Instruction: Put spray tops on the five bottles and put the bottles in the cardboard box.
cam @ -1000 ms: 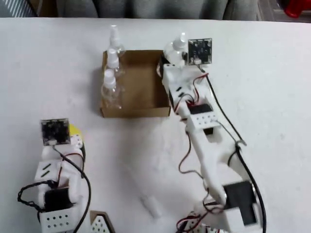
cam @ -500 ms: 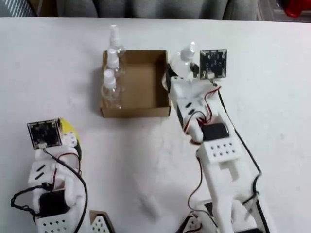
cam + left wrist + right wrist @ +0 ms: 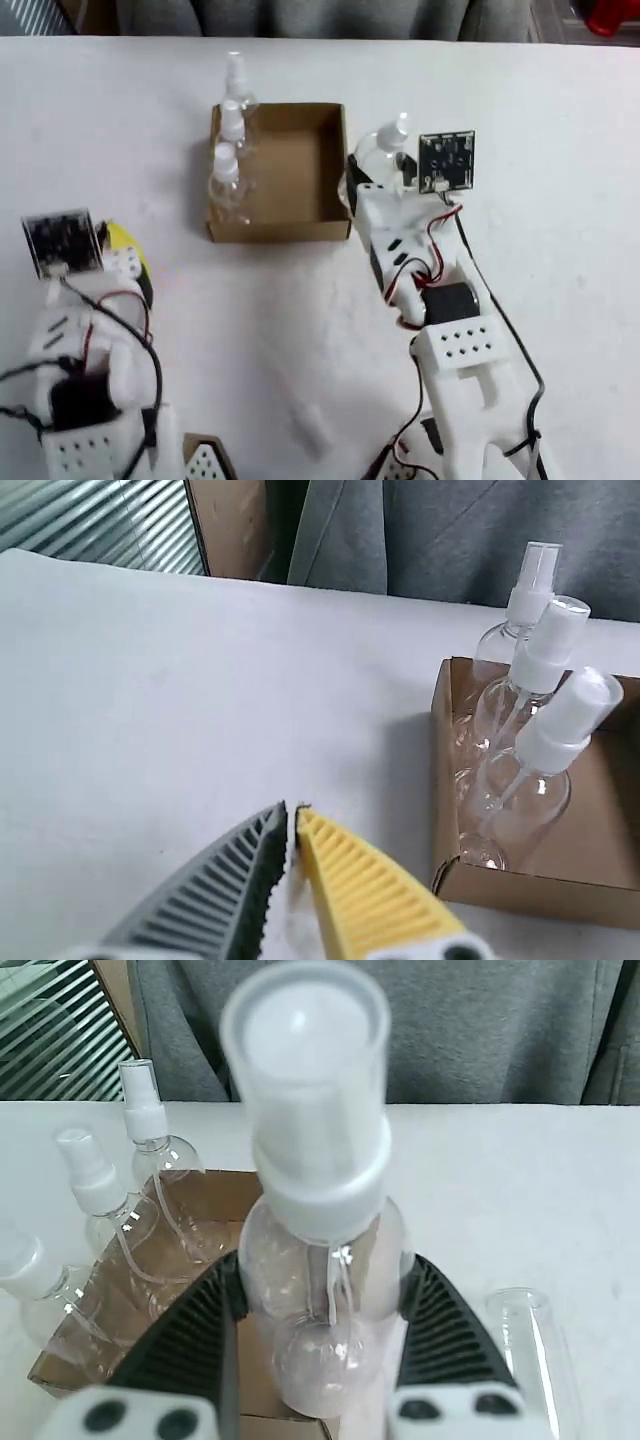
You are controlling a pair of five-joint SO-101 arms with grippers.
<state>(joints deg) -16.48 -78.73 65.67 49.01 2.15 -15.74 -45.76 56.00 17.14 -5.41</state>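
Observation:
The cardboard box [image 3: 290, 215] lies open at the table's middle back. Three clear bottles with white spray tops [image 3: 228, 165] stand in a row along its left wall [image 3: 520, 770]; I cannot tell whether the farthest one [image 3: 150, 1140] is inside the box or just behind it. My right gripper [image 3: 378, 178] is just right of the box, shut on a fourth spray-topped bottle [image 3: 318, 1200], which it holds upright. My left gripper [image 3: 290, 818], with one grey and one yellow finger, hangs shut and holding nothing above the bare table at the near left [image 3: 122, 240].
A clear cap [image 3: 530, 1355] lies on the table just right of the held bottle. Another small clear piece [image 3: 312, 425] lies near the front between the arms. The right half of the box floor [image 3: 300, 160] is bare cardboard.
The right arm has drawn back and to the right with the bottle, from the box's far right corner to beside its right wall. The left arm has shifted left.

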